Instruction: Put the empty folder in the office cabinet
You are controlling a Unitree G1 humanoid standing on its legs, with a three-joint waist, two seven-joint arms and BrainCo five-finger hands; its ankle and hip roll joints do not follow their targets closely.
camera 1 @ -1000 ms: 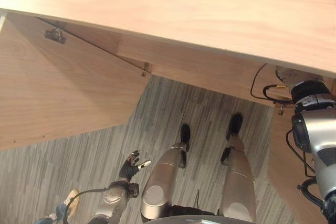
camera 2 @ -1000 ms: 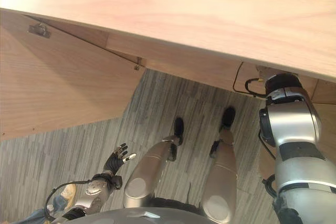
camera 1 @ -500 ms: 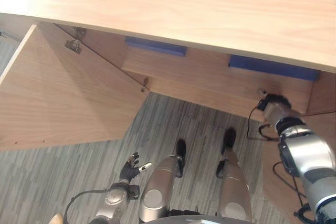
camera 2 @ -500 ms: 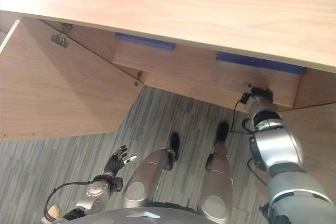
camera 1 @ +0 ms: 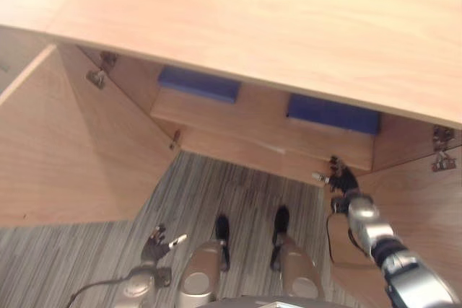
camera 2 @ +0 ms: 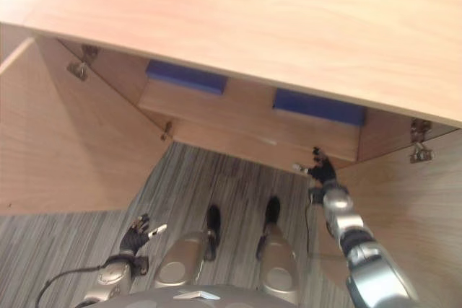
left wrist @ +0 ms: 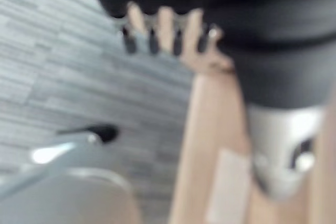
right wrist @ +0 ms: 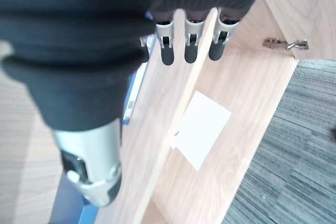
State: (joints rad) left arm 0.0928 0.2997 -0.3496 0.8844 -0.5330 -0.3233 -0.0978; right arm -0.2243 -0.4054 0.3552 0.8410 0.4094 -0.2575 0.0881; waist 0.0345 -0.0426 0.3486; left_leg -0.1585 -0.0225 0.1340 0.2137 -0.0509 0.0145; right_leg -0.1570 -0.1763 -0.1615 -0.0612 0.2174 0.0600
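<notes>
Two flat blue folders lie on the shelf (camera 1: 260,126) inside the open wooden cabinet, one at the left (camera 1: 198,83) and one at the right (camera 1: 332,113). My right hand (camera 1: 341,178) hovers just in front of the shelf's front edge, below the right folder, with straight fingers (right wrist: 190,38) and nothing in it. A thin strip of blue (right wrist: 130,94) shows past its thumb in the right wrist view. My left hand (camera 1: 157,239) hangs low over the floor, fingers (left wrist: 163,27) relaxed and holding nothing.
The cabinet's broad wooden top (camera 1: 274,27) overhangs the shelf. Its left door (camera 1: 65,149) swings wide open, and the right door (camera 1: 419,207) with metal hinges (camera 1: 442,160) stands close beside my right arm. A white sheet of paper lies on the cabinet's bottom board. Grey striped carpet (camera 1: 238,185) lies below.
The whole picture has shifted, bringing the shelf and both folders into view. My right arm has drawn back, and its hand now shows in front of the shelf edge. The left hand stays low.
</notes>
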